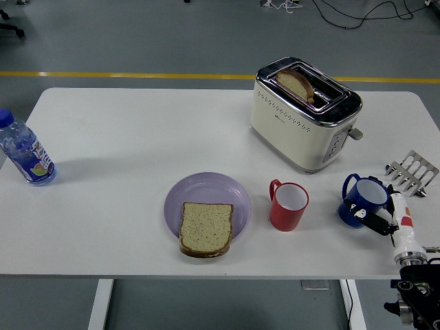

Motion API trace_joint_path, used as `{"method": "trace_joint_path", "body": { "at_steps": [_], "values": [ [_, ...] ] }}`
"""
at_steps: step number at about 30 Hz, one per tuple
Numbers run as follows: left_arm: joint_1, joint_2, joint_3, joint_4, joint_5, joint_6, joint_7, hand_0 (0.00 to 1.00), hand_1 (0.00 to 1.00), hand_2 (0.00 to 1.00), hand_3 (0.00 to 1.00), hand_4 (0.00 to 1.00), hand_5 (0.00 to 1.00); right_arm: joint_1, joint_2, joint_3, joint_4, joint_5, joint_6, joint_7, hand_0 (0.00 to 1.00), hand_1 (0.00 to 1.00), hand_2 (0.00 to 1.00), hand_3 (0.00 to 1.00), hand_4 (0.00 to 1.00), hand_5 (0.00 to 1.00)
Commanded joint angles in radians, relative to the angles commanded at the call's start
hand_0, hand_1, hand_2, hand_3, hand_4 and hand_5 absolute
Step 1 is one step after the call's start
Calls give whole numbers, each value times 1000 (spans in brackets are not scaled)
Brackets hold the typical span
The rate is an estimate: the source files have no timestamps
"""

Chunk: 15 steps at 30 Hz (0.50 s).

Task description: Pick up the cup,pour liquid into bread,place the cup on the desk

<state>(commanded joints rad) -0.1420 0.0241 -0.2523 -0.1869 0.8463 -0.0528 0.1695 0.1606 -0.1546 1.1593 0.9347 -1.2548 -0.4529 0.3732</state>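
A blue cup (pixel 362 199) with a white inside stands tilted at the table's right front, its handle to the left. My right hand (pixel 382 218) comes in from the lower right corner; its black fingers (pixel 372 223) wrap the cup's right side. A slice of bread (pixel 206 228) lies on a purple plate (pixel 206 190) at the table's front middle. A red cup (pixel 289 205) stands upright between the plate and the blue cup. The left arm is out of view.
A cream toaster (pixel 304 113) with a bread slice in one slot stands behind the cups. A metal toast rack (pixel 412 172) sits just right of the blue cup. A water bottle (pixel 25 157) stands at the left edge.
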Motion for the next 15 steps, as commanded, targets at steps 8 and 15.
{"method": "trace_joint_path", "body": {
  "at_steps": [8, 15],
  "values": [
    [0, 0, 0, 0, 1, -1, 0, 670, 738, 740, 635, 398, 998, -7, -3, 0, 14, -12, 13, -3, 641, 615, 841, 918, 864, 2],
    [-1, 0, -1, 0, 1, -1, 0, 669, 737, 740, 634, 398, 998, -8, -4, 2, 19, -25, 18, -7, 665, 631, 857, 934, 867, 2]
  ]
}}
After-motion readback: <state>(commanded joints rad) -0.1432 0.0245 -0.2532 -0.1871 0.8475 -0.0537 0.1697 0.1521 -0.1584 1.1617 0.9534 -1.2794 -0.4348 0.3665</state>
